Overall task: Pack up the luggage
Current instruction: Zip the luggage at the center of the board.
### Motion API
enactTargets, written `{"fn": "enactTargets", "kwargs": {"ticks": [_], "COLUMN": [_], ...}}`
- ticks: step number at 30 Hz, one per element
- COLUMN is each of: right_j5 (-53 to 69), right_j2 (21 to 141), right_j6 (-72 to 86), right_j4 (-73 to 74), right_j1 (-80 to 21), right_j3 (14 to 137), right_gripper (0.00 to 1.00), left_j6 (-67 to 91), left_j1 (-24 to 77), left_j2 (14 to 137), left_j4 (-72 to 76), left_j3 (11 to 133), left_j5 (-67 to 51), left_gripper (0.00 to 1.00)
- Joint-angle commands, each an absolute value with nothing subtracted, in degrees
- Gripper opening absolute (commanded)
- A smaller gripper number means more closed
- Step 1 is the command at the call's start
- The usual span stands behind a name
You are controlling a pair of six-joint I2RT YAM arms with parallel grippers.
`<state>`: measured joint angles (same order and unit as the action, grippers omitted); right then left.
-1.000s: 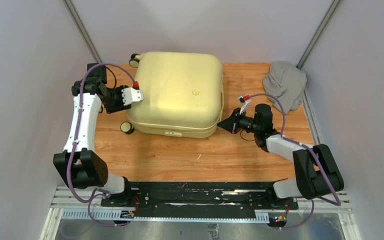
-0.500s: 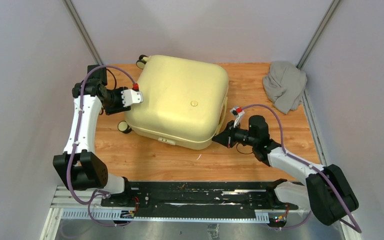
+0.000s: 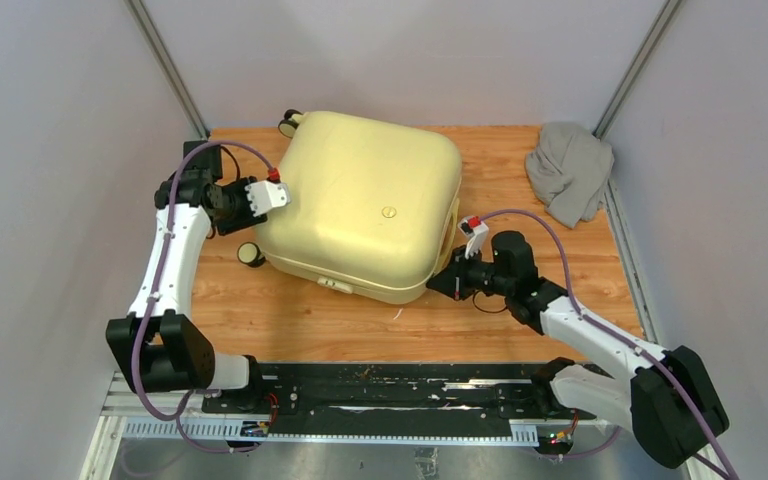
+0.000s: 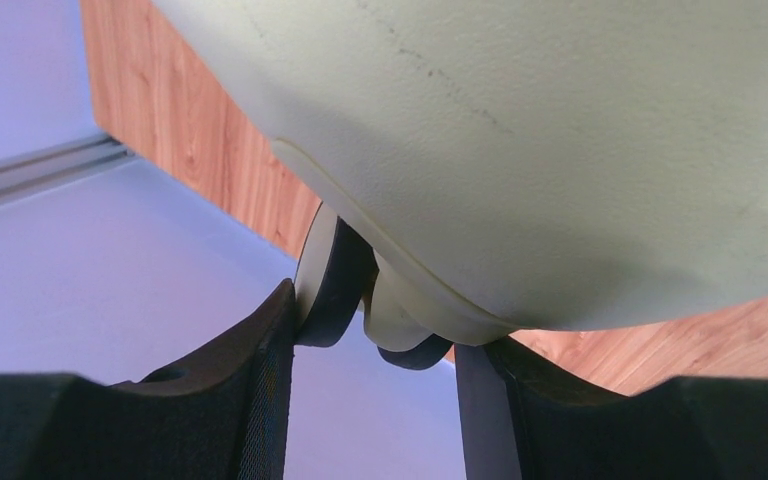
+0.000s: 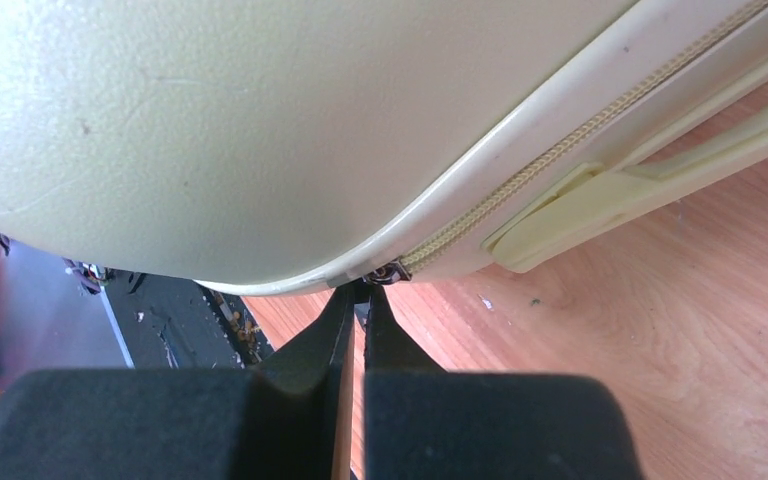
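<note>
The luggage (image 3: pixel 360 205), a closed pale yellow hard-shell suitcase, lies flat on the wooden table, slightly skewed. My left gripper (image 3: pixel 268 192) is at its left side. In the left wrist view the fingers (image 4: pixel 375 325) stand short of a cream-and-black wheel (image 4: pixel 325 285) at the shell's back left corner, and neither finger touches the wheel mount. My right gripper (image 3: pixel 434 284) is at the near right corner. Its jaws (image 5: pixel 360 292) are pinched on the small metal zipper pull (image 5: pixel 385 270) at the end of the tan zipper (image 5: pixel 560 140).
A crumpled grey cloth (image 3: pixel 570 170) lies at the back right of the table (image 3: pixel 300 320). Two wheels (image 3: pixel 251 254) (image 3: pixel 288 122) stick out on the luggage's left side. A cream handle bar (image 5: pixel 640 190) runs along the right edge. Walls close in on both sides.
The luggage has turned clockwise, its near right corner swinging toward me. My right gripper moved nearer and slightly left along that corner. The left gripper barely shifted.
</note>
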<state>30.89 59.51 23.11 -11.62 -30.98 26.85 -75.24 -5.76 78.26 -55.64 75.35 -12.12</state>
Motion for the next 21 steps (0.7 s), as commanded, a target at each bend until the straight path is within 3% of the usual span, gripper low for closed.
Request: {"fn": "enactTargets", "kwargs": {"ticks": [1, 3, 4, 6, 9, 11, 15, 16, 18, 21], "right_j5": [36.9, 36.9, 36.8, 36.2, 34.2, 33.6, 35.0, 34.9, 33.6, 30.9], "right_j2": [58.4, 55.9, 55.0, 53.9, 54.4, 56.5, 62.4, 63.2, 63.0, 59.1], "right_j6": [24.7, 24.0, 24.0, 24.1, 23.7, 23.4, 21.5, 21.1, 20.7, 21.0], "right_j4": [-12.0, -9.2, -8.3, -7.5, -6.9, -7.2, -5.7, -4.6, -2.5, -0.3], "right_j1": [-30.4, -30.4, -30.3, -30.3, -30.3, -30.3, -29.9, -29.7, -28.5, -26.0], "right_j3": [27.9, 26.8, 25.9, 24.5, 25.0, 26.8, 32.1, 33.0, 33.4, 32.0], "right_gripper": [0.00, 0.00, 0.00, 0.00, 0.00, 0.00, 0.00, 0.04, 0.20, 0.43], "left_j6": [-55.0, -55.2, -55.9, -56.2, -55.9, -55.9, -55.4, -55.2, -55.0, -56.9], "left_j1": [-5.1, -5.1, -5.1, -5.1, -5.1, -4.9, -4.6, -4.7, -4.6, -3.1], "left_j2": [75.3, 73.8, 72.9, 71.1, 68.7, 67.3, 63.8, 62.9, 61.1, 59.2], "left_j4": [-40.5, -38.8, -38.8, -38.7, -40.8, -43.4, -47.3, -48.0, -49.7, -55.1], "left_j3": [72.5, 69.6, 68.2, 65.9, 65.7, 67.6, 73.1, 74.5, 77.1, 77.5], "left_j5": [-8.9, -9.4, -10.6, -12.7, -16.0, -17.7, -19.0, -19.1, -20.0, -26.2], "left_gripper": [0.00, 0.00, 0.06, 0.40, 0.67, 0.76, 0.83, 0.87, 0.94, 0.97]}}
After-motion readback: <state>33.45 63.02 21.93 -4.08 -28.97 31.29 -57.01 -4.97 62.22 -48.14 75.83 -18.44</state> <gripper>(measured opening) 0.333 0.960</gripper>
